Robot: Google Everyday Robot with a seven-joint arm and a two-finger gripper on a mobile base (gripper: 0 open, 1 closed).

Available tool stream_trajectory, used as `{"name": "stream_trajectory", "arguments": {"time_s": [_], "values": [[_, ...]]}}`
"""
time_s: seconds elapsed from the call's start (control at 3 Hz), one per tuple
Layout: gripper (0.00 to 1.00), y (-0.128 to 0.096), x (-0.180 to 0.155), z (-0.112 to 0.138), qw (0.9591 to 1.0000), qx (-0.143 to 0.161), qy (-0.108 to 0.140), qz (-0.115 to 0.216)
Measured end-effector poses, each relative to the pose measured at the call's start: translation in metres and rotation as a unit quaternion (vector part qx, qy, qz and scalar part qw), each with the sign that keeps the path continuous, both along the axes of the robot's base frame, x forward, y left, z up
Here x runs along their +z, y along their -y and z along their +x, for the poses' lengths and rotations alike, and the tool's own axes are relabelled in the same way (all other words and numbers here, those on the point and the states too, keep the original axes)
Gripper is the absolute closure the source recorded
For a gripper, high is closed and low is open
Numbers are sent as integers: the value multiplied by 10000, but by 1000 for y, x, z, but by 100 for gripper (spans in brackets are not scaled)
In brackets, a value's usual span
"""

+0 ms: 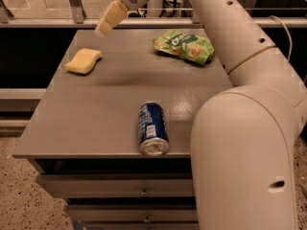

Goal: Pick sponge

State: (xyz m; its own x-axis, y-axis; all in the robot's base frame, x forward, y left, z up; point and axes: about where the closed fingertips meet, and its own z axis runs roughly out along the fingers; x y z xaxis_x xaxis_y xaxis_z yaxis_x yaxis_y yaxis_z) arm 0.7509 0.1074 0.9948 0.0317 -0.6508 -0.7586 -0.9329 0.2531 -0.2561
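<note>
The gripper (104,27) hangs in the air over the far left part of the grey table (96,114), at the end of the white arm (240,80) that reaches in from the near right of the view and curves across the top. It points down and to the left. From this angle only one flat pale yellow shape shows at its tip, so I cannot tell whether the gripper is spread or pressed together.

The sponge (84,61) lies flat on the tabletop just below the gripper and a little to its left in the view, near the table's left edge. It is a small pale yellow block with rounded corners, and it is apart from the gripper, not touched by it.

To the right of the gripper, at about the same depth on the table, lies a green crinkly snack bag (184,45), well apart from the sponge. Much nearer the camera than the gripper, close to the front edge, a blue drink can (153,128) lies on its side with its top end facing the viewer.

Under the tabletop, drawer fronts (144,193) with small knobs show. Behind the gripper, past the far edge of the table, runs a metal railing (76,4).
</note>
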Motion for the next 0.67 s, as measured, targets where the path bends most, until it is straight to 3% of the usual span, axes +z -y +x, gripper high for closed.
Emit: {"name": "stream_trajectory", "arguments": {"time_s": [0.33,0.67], "values": [[0,-1,-3,-1,10000,-16,-42,-14],[0,-22,-40,-11,9976,-243,-618,-206]]}}
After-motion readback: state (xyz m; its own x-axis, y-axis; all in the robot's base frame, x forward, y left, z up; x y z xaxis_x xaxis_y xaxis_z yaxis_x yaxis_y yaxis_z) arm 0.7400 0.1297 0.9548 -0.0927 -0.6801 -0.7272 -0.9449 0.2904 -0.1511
